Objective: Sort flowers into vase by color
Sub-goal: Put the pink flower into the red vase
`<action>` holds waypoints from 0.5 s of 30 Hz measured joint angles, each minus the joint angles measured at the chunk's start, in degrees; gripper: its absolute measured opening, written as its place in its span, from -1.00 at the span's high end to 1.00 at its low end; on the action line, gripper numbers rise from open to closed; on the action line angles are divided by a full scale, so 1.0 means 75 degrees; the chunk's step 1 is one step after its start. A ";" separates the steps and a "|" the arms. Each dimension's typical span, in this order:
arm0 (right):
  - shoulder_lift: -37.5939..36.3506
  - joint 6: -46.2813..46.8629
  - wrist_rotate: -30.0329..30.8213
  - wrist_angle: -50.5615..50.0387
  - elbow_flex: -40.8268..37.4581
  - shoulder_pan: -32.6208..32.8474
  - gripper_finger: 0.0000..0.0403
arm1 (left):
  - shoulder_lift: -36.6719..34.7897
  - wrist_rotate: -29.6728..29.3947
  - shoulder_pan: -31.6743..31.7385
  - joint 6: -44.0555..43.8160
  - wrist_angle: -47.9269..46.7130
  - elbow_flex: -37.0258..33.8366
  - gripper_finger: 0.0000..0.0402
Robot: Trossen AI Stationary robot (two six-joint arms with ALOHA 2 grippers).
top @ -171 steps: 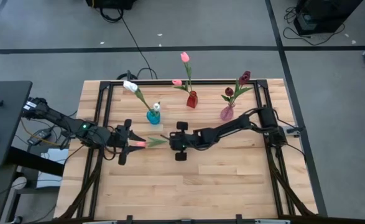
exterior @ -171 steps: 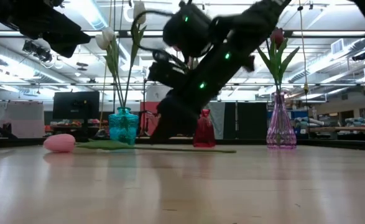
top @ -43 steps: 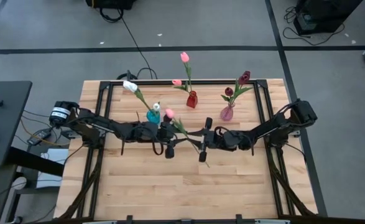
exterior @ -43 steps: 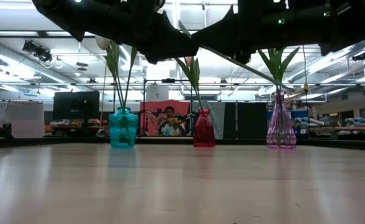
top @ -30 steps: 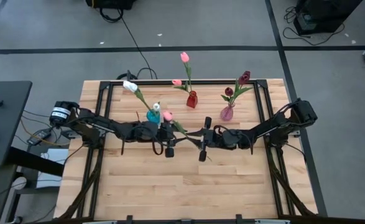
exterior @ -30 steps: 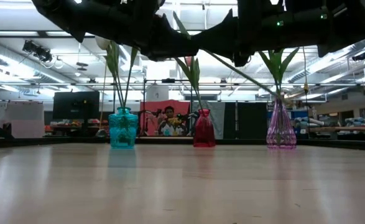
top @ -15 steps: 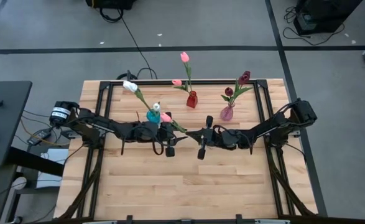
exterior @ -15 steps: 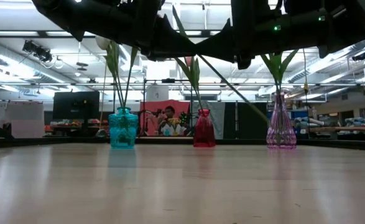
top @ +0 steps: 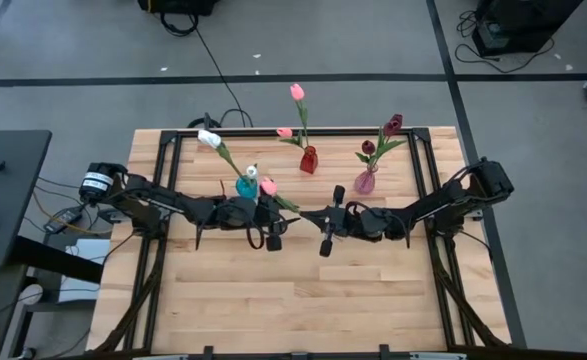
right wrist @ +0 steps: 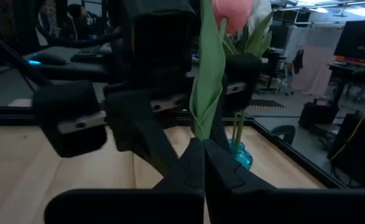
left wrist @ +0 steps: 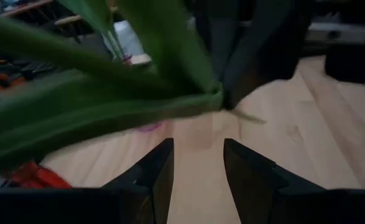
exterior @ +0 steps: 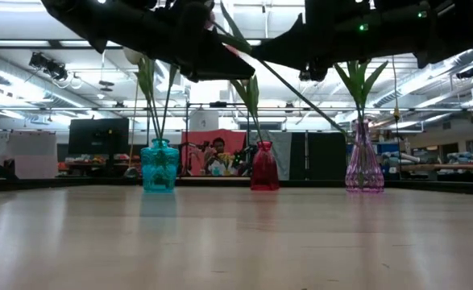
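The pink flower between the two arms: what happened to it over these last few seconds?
The right gripper lifted the pink flower off the table to mid-table. The right gripper is shut on its stem; the left gripper now stands open. The three vases, and the flowers in them, stayed put.

Two dark jointed arms; green status lights; flat black fingers.

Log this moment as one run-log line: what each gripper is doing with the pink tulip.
right gripper: shut on pink tulip stem | left gripper: open beside the stem, nothing held | stage: mid-air handover above table | red vase: two pink tulips
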 joint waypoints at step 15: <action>-0.0010 -0.0047 -0.1216 0.0182 0.0003 -0.0101 0.98 | 0.0000 0.1130 -0.0023 -0.0216 0.0183 -0.0006 0.28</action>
